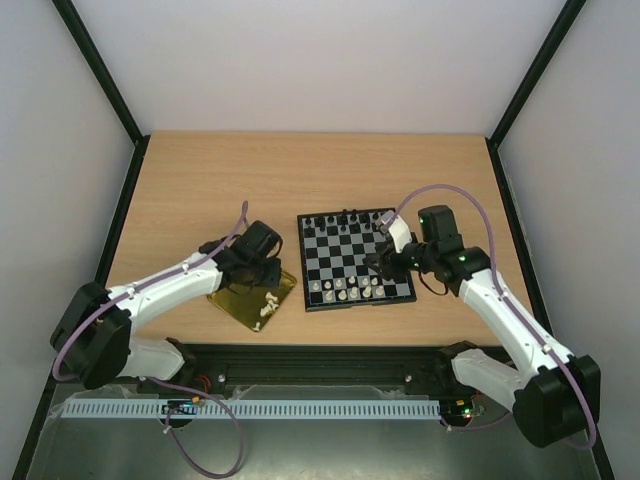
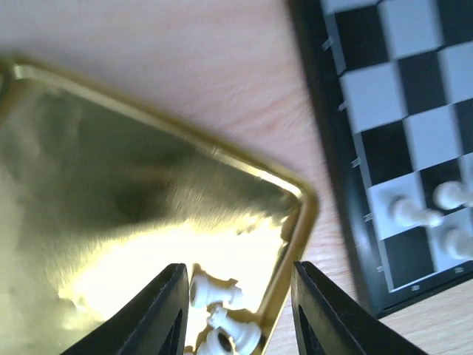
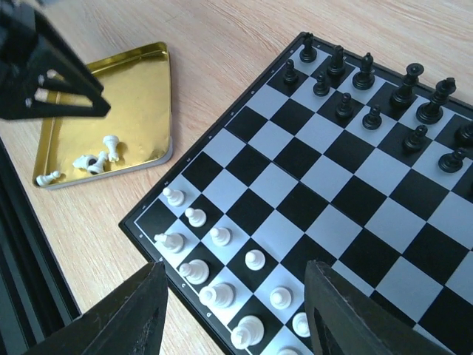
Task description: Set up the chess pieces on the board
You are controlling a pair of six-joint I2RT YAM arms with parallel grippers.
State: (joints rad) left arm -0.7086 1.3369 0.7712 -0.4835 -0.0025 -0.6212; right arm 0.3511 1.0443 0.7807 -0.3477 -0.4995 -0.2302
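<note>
The board (image 1: 352, 243) lies mid-table with several white chess pieces (image 3: 196, 217) standing on its two near rows and black pieces (image 3: 369, 81) along the far side. More white chess pieces (image 2: 214, 290) lie loose in the near corner of a gold tray (image 1: 232, 300) left of the board. My left gripper (image 2: 238, 296) hangs open low over that corner, its fingers either side of the fallen pieces and gripping none. Above the board's near rows my right gripper (image 3: 236, 303) stands open and holds nothing.
The tray's raised rim (image 2: 295, 222) runs close beside the board's black edge (image 2: 332, 148). Both lie near the table's front edge. Bare wood stretches behind them, with black posts and white walls around the table.
</note>
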